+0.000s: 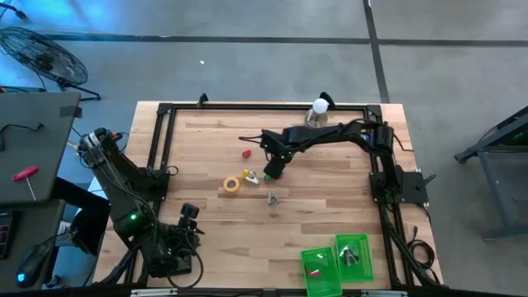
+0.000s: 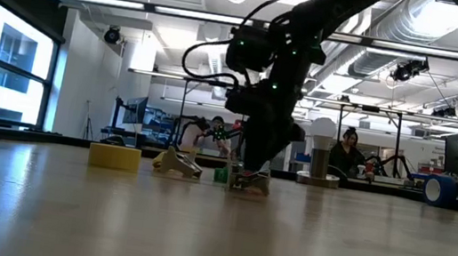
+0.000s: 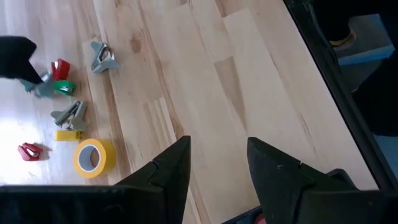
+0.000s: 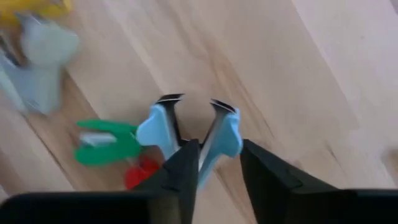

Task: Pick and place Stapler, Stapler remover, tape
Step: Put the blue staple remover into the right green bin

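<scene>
My right gripper (image 1: 272,171) reaches to the table's middle and points steeply down onto a light-blue staple remover (image 4: 193,130), which lies on the wood and also shows in the low view (image 2: 248,182). Close by lie a green remover (image 4: 109,143), a grey one (image 1: 272,196), a yellow-and-grey one (image 3: 69,118) and two small red pieces (image 1: 246,153). A yellow tape roll (image 1: 232,184) lies flat to their left. I cannot make out a stapler on the table. My left gripper (image 3: 217,162) waits open above the near left part of the table, with nothing between its fingers. My right gripper comes at the light-blue staple remover from above. One blue handle wing (image 4: 227,138) fills the gap between the two fingers, and the other wing (image 4: 155,129) stays outside one finger (image 4: 186,165). The remover rests on the table with its metal claws (image 4: 169,99) pointing away from the fingers.
Two green bins (image 1: 318,271) (image 1: 353,256) stand at the near right edge, each with small items inside. A black frame (image 1: 161,132) runs along the table's edges. A lamp-like object (image 1: 318,111) stands at the far edge. Bare wood lies between the clutter and the bins.
</scene>
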